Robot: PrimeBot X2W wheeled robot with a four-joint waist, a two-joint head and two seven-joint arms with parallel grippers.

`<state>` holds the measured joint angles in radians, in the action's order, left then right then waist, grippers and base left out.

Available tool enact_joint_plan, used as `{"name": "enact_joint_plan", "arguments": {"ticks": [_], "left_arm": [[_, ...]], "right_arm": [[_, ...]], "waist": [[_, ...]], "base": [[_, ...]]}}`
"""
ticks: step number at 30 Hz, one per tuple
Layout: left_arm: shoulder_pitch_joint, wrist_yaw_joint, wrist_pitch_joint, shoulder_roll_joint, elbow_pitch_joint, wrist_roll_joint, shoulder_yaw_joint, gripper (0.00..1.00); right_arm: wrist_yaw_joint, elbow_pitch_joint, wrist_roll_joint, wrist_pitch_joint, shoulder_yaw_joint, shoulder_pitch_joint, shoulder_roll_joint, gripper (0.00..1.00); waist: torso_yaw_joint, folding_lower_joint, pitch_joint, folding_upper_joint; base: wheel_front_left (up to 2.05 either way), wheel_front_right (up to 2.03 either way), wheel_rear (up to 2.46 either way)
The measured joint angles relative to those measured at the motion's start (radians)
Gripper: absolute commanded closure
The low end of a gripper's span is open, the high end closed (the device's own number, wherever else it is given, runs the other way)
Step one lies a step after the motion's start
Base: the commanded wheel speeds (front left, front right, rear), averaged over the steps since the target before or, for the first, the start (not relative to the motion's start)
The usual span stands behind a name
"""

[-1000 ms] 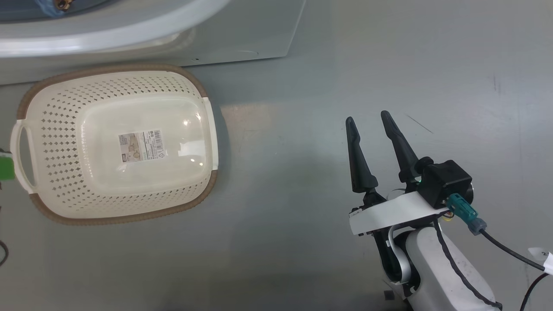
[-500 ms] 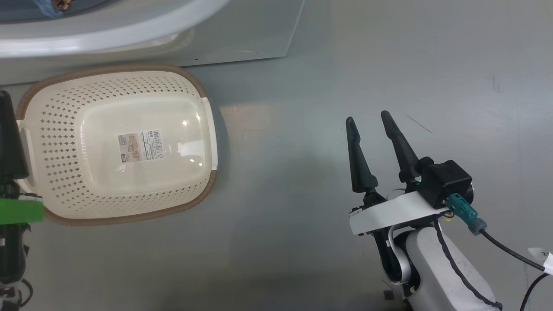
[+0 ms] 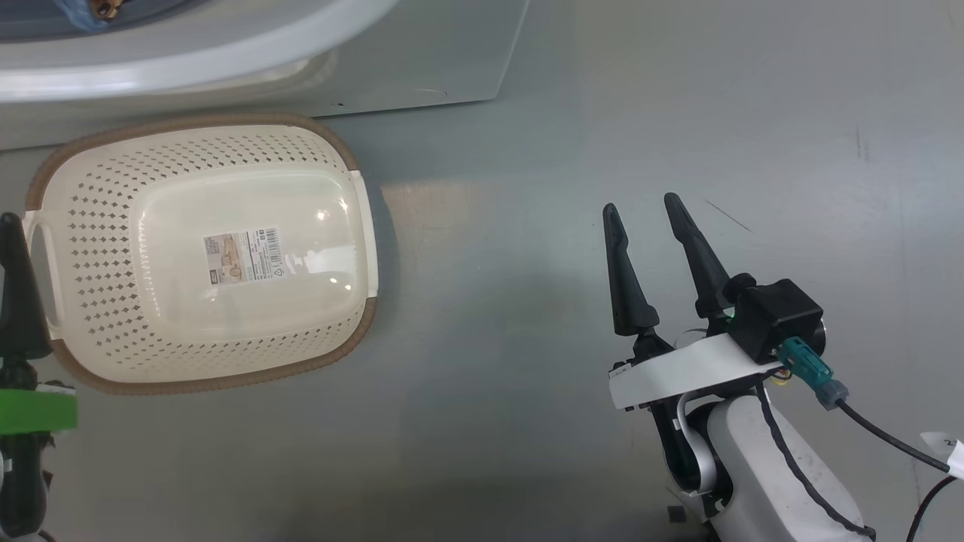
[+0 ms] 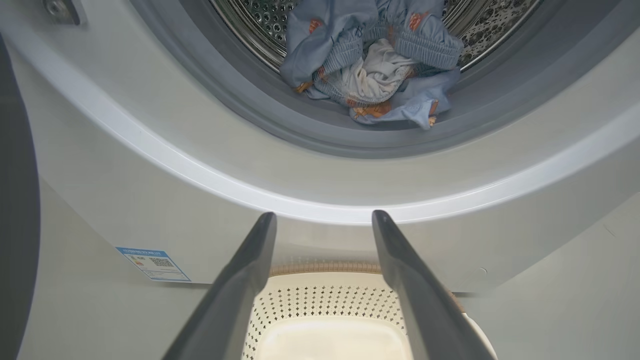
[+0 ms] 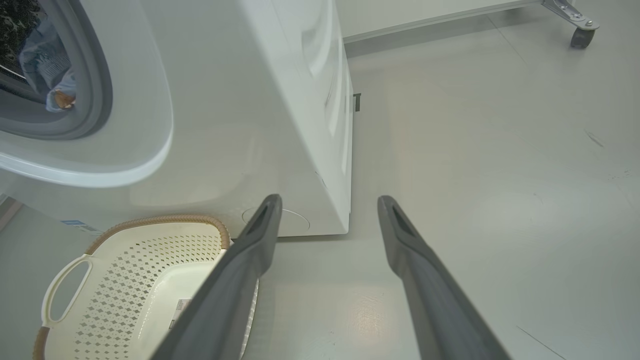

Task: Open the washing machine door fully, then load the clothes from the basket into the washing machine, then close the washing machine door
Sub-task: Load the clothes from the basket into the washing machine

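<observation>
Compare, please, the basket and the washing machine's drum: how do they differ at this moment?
The basket is empty, its label sticker bare; the drum holds the clothes. The basket is cream plastic with a brown rim; the drum is shiny steel ringed by a grey gasket. Both are perforated.

The floor (image 3: pixel 542 188) under me is smooth and pale grey, with a soft glare patch (image 3: pixel 429 207) near the middle and a thin dark scratch (image 3: pixel 729 216) toward three o'clock. The basket (image 3: pixel 98 226) sits upright on it at nine o'clock, just beside the base of the washer (image 3: pixel 422 53), which stands from ten to twelve. Seen from my right wrist, a caster (image 5: pixel 580 36) rests on the floor at two o'clock.
</observation>
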<state>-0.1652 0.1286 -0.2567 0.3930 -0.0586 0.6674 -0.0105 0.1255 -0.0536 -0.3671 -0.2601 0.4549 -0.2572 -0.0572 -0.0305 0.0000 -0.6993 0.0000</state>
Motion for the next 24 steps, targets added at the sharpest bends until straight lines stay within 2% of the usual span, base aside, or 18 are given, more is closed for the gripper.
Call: {"name": "enact_joint_plan", "arguments": {"ticks": [24], "left_arm": [[0.058,0.000,0.000,-0.015,0.020,-0.021,-0.001,0.00]], "right_arm": [[0.000,-0.003,0.000,0.000,0.005,0.001,0.000,0.00]], "waist": [[-0.007,0.0000,0.024,0.0000]], "base": [[0.00,0.00,0.00]]}}
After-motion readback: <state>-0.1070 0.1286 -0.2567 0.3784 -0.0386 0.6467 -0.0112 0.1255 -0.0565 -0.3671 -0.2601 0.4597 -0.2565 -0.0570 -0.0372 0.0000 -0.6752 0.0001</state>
